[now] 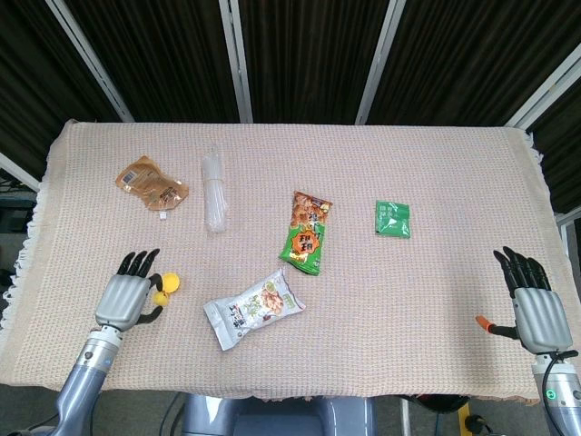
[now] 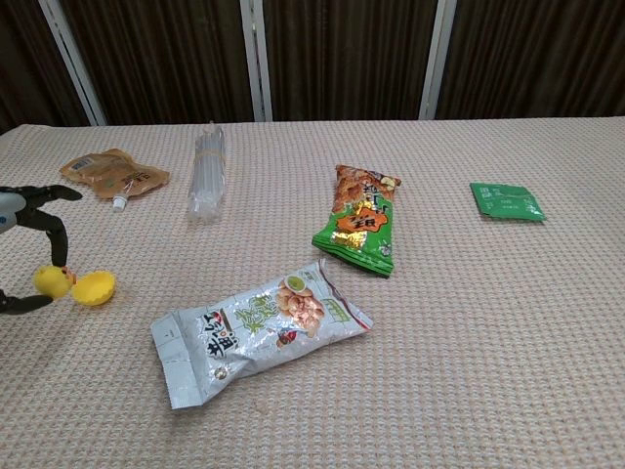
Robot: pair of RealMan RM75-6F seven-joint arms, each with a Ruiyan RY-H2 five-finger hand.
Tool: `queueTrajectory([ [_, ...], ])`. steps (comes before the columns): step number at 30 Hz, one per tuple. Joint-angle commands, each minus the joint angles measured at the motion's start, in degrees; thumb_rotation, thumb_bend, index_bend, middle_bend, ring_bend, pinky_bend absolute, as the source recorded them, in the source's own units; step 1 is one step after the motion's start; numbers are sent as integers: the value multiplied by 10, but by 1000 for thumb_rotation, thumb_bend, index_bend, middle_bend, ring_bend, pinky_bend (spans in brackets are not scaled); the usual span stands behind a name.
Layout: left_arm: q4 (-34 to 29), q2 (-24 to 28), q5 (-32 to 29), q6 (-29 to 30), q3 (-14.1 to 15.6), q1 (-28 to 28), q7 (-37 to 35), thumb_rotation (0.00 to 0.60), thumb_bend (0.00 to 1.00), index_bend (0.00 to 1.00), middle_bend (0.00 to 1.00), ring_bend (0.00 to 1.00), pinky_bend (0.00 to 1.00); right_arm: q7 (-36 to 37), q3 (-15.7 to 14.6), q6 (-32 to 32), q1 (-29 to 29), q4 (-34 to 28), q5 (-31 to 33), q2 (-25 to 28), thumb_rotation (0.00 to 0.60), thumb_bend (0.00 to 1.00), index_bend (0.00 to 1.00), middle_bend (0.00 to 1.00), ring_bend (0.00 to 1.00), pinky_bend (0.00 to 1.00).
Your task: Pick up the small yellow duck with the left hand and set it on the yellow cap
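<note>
While left hand (image 2: 24,244) fingers pinch duck (image 2: 51,282) | yellow cap (image 2: 94,287) touching | white snack bag (image 2: 256,331) near

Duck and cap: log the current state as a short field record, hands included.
duck: small yellow duck, pinched in the left hand, lifted off the cloth
cap: yellow cap, on the table, just right of the duck
placement: not yet on the cap
right hand: right hand, open, holding nothing, near the table's right edge
</note>
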Motion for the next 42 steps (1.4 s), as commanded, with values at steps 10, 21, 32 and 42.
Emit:
queueTrajectory([
  [10, 42, -8, -60, -28, -23, -45, 41, 600, 400, 471, 0, 0, 0, 0, 1, 0, 0, 0, 1, 0, 600, 13, 6, 0, 0, 0],
  [21, 97, -50, -97, -38, -14, -58, 41, 600, 399, 472, 0, 0, 0, 3, 2, -2, 2, 1, 2, -1, 600, 13, 6, 0, 0, 0],
  [32, 112, -64, -103, -38, -17, -73, 39, 600, 387, 472, 0, 0, 0, 2, 1, -3, 2, 1, 2, -1, 600, 13, 5, 0, 0, 0],
  [42, 110, -72, -123, -38, -14, -83, 51, 600, 365, 319, 0, 0, 0, 4, 1, -4, 2, 1, 3, 0, 600, 13, 5, 0, 0, 0],
])
